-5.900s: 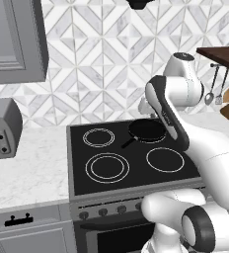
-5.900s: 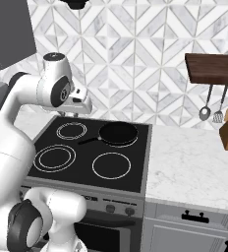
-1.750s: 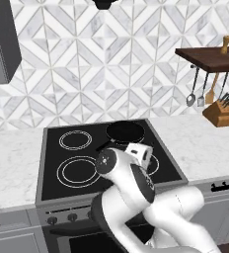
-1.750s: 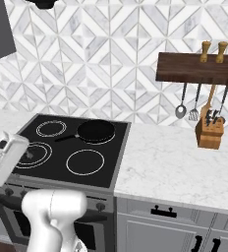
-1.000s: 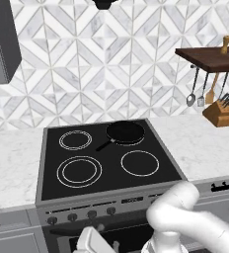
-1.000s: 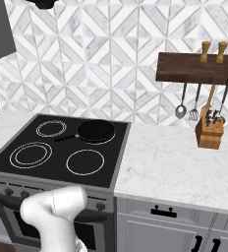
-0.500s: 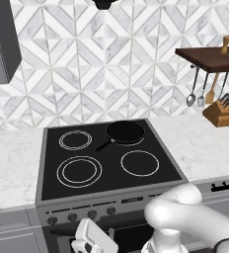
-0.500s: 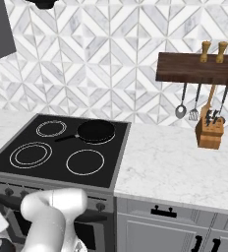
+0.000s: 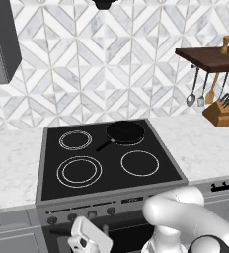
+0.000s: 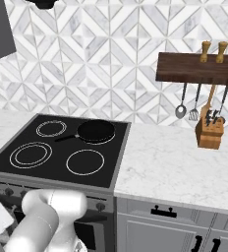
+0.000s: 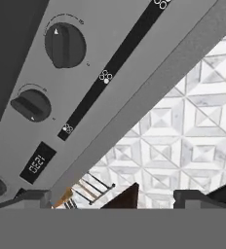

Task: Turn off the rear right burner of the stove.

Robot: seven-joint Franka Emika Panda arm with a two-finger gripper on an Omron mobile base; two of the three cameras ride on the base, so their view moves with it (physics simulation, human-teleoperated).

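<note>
Arm is dropped low in front of the stove (image 9: 106, 163), hand (image 9: 89, 239) down by the control panel, likely because the knobs sit on the front face under the glass top and can only be reached from there. Hand view looks up along that panel: upper knob (image 11: 65, 44) with a white pointer mark, second knob (image 11: 32, 104) below it turned to a different angle, a small digital display (image 11: 37, 163) and a black strip of burner icons (image 11: 105, 76) running beside them. Which knob drives the rear right burner can't be told for sure from the icons, too small. Fingers (image 11: 27, 197) sit at the bottom edge with a wide gap, so spread, nothing pinched, no knob between them yet. The rear right burner (image 9: 126, 132) is at the back right of the black top, covered by the small black skillet (image 10: 95, 131), handle pointing toward the front left; only part of a ring mark visible under it. Other three zones show white rings, front left one double. Judgement: approach phase, gripper aimed at the panel but off any knob; next needs lining up on the right knob and closing. Risk: grabbing the wrong knob. Knife block (image 10: 209, 133) and hanging utensils (image 10: 194, 104) on the bench side, well apart, irrelevant.
</note>
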